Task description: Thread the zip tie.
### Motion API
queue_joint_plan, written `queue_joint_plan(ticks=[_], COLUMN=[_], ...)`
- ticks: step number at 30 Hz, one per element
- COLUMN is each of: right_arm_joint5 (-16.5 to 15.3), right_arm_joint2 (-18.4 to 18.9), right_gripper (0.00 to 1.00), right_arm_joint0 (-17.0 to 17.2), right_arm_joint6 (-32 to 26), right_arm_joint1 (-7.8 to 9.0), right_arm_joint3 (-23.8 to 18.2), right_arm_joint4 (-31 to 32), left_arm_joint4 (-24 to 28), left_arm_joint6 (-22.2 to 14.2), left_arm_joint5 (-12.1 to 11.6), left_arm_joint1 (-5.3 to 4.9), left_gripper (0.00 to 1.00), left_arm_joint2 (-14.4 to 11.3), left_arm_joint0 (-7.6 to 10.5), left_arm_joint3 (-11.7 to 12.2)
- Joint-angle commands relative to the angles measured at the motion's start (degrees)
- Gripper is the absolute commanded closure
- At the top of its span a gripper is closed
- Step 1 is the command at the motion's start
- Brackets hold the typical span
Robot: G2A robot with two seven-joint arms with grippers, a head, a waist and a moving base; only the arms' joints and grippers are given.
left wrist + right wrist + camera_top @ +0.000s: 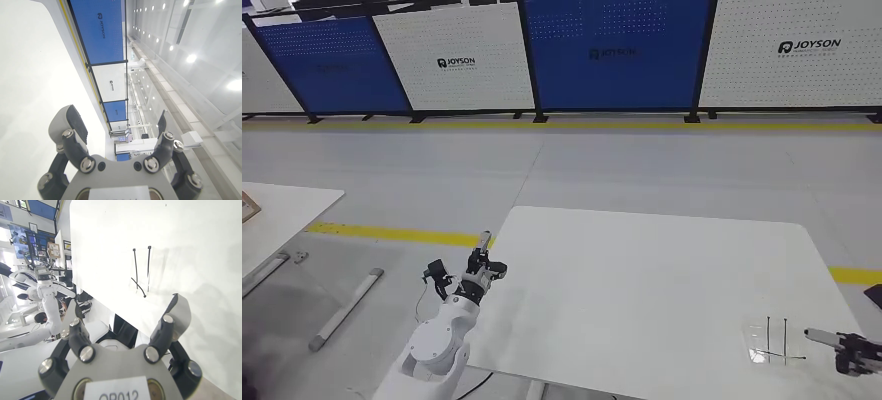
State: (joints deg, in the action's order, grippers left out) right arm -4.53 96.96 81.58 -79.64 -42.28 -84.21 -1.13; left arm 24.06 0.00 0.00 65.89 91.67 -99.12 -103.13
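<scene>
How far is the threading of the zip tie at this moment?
Nothing looks done yet: the three zip ties lie straight and unthreaded on a clear sheet near the table edge. Nothing is in hand: the left gripper and the right gripper are open and empty. Left: picking up a tie and threading its tail through its head.

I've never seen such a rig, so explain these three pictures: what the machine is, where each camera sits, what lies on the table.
It is a two-armed robot at a white table. The wide picture looks down from a camera above its arms. The other two come from wrist cameras, looking past each arm's tool. The left tool is open and empty, beside the table's edge. The right tool, also open and empty, faces three black zip ties on what looks like a clear sheet: two side by side, one crosswise.
</scene>
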Motion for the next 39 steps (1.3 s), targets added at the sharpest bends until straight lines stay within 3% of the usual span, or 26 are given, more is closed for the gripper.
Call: queue_joint_plan(ticks=[1,6,16,19,26,36,39], right_arm_joint5=[-0.28,2.16,2.66,7.21,14.58,14.58,16.42], right_arm_joint2=[-1.20,-3.94,-4.14,-5.90,-9.99,-9.99,-11.08], right_gripper=[0.00,0.00,0.00,0.00,0.00,0.00,0.00], right_arm_joint0=[0.39,0.18,0.23,-1.56,-6.06,-6.06,-5.73], right_arm_joint6=[0.00,0.00,0.29,0.00,0.00,0.00,3.77], right_arm_joint1=[0.47,1.82,1.76,1.40,1.35,1.35,1.24], right_arm_joint3=[-0.37,-2.03,-1.74,0.26,3.12,3.12,2.14], right_arm_joint4=[1.41,3.77,3.39,-1.06,0.32,0.32,3.22], left_arm_joint4=[0.00,0.00,0.00,0.00,0.00,0.00,0.00], left_arm_joint6=[0.00,0.00,0.00,0.00,0.00,0.00,0.00], left_arm_joint5=[0.00,0.00,0.00,0.00,0.00,0.00,0.00], left_arm_joint1=[0.00,0.00,0.00,0.00,0.00,0.00,0.00], left_gripper=[0.00,0.00,0.00,0.00,0.00,0.00,0.00], left_arm_joint2=[0.00,0.00,0.00,0.00,0.00,0.00,0.00], left_arm_joint0=[0.00,0.00,0.00,0.00,0.00,0.00,0.00], left_arm_joint3=[0.00,0.00,0.00,0.00,0.00,0.00,0.00])
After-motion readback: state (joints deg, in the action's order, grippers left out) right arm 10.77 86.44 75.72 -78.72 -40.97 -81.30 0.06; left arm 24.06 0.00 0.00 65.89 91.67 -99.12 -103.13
